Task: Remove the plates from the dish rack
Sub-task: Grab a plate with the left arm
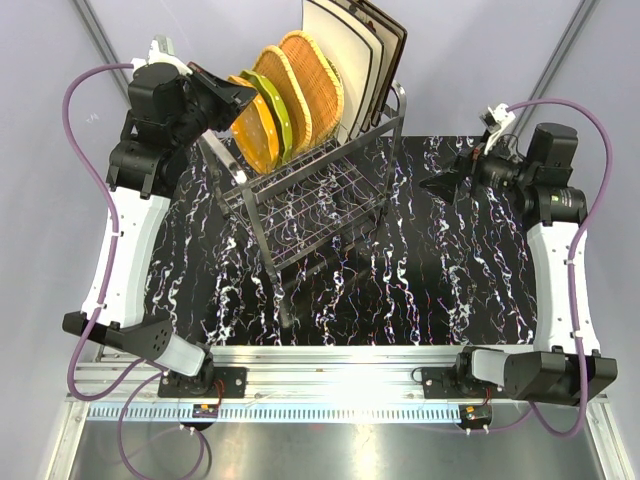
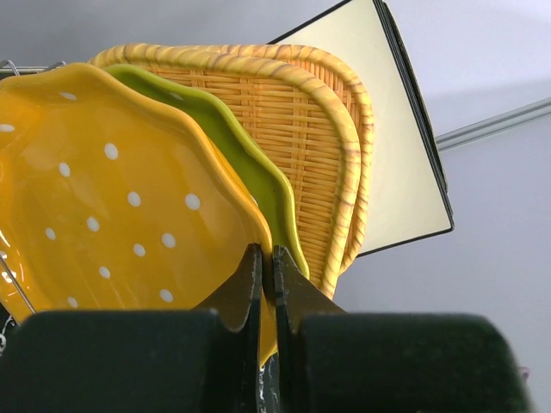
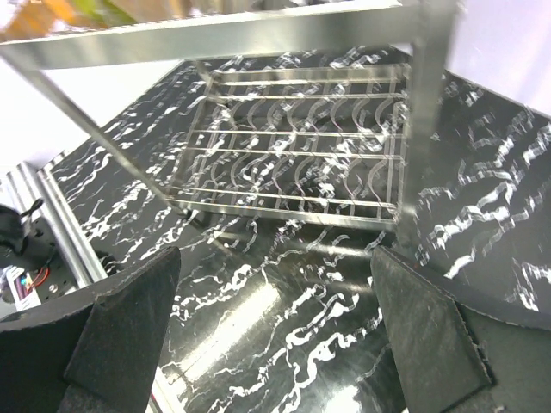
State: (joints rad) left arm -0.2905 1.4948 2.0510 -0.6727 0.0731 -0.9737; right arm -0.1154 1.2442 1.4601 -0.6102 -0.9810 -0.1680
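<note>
The dish rack (image 1: 320, 190) stands on the black, white-veined table (image 1: 450, 290), toward its far left part. The plates stand on edge in a row in the rack's upper tier. The orange plate (image 1: 255, 130) with white dots is at the left end. Just behind it is the green plate (image 1: 275, 108), then the 2 wicker plates (image 1: 305, 85). The cream square plates (image 1: 350, 60) with dark edges are at the far end, and at least 2 of them show.

The left arm reaches over the rack's left end. The left fingers (image 1: 235, 100) are closed on the rim of the orange plate. In the left wrist view these fingers (image 2: 245, 288) sit almost together, with a thin strip of the orange plate (image 2: 112, 206) pinched between them. The green plate (image 2: 258, 172) rises right behind it, followed by the wicker plates (image 2: 301, 129) and a cream square plate (image 2: 396, 146). The orange plate is in its slot, leaning with the others.

The right arm is over the right part of the table. The right fingers (image 1: 440, 185) point toward the rack, close to its right side without touching it. In the right wrist view these fingers (image 3: 129, 327) are spread wide and hold nothing. Between them lie the table (image 3: 284, 327) and the wire grid of the rack's lower tier (image 3: 301, 146).
</note>
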